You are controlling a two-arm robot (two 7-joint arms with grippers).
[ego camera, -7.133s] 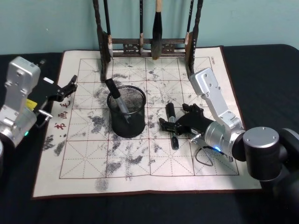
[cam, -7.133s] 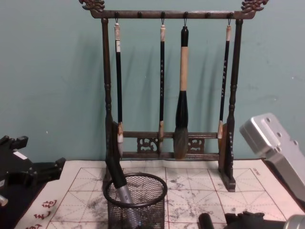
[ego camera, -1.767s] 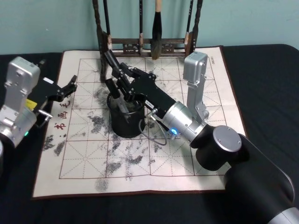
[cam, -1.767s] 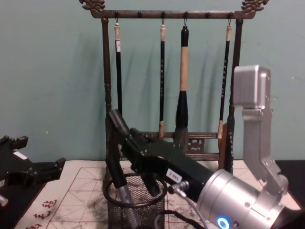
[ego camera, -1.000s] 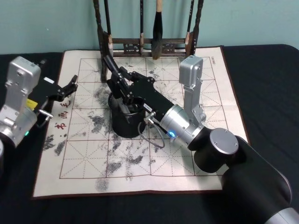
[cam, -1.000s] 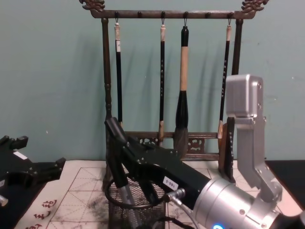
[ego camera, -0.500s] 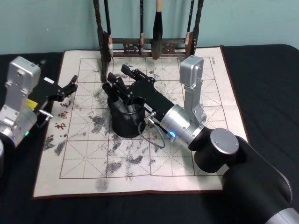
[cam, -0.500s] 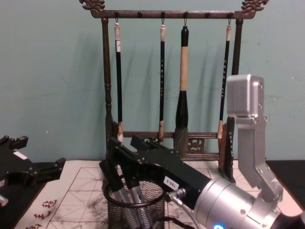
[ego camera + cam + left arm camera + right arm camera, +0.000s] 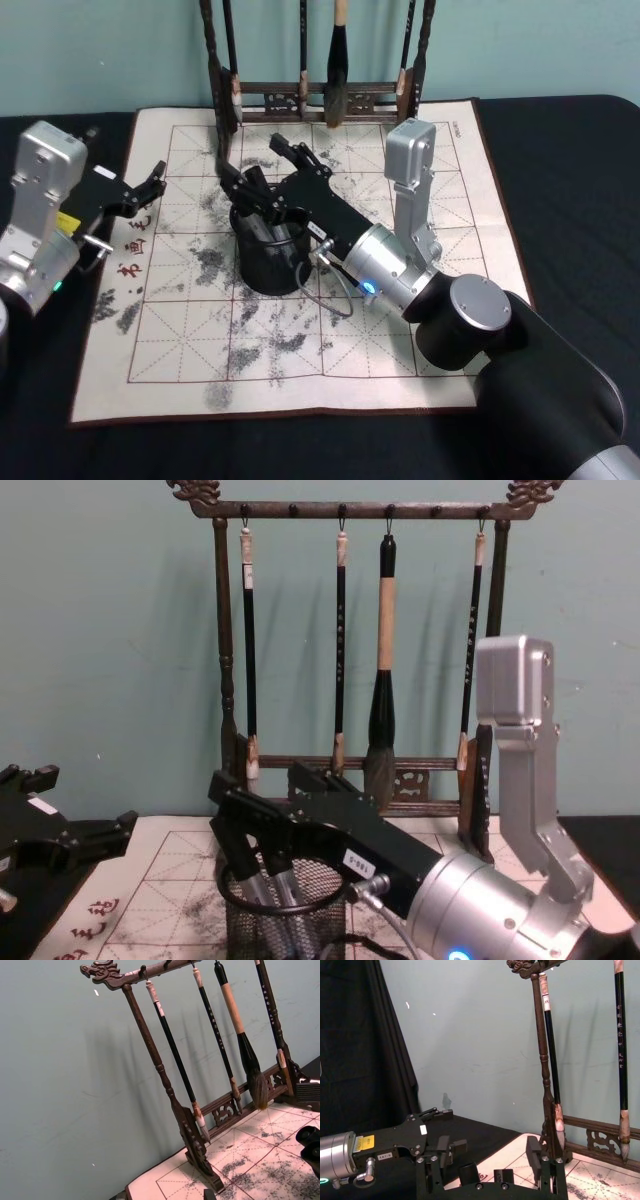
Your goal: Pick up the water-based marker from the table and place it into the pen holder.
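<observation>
The right end effector (image 9: 262, 172) hovers directly over the pen holder (image 9: 268, 262) with its jaws spread apart, empty. The marker (image 9: 288, 900) stands inside the holder, just below the fingers. If the arm pulls away sideways, a finger may catch the rim and tip the holder. The left end effector (image 9: 150, 185) is parked at the mat's left edge, jaws apart.

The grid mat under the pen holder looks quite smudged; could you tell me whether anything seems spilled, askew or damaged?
Nothing stands out. The grey blotches on the mat look like old ink stains. The pen holder stands upright with markers inside, and the right gripper is open above it.
</observation>
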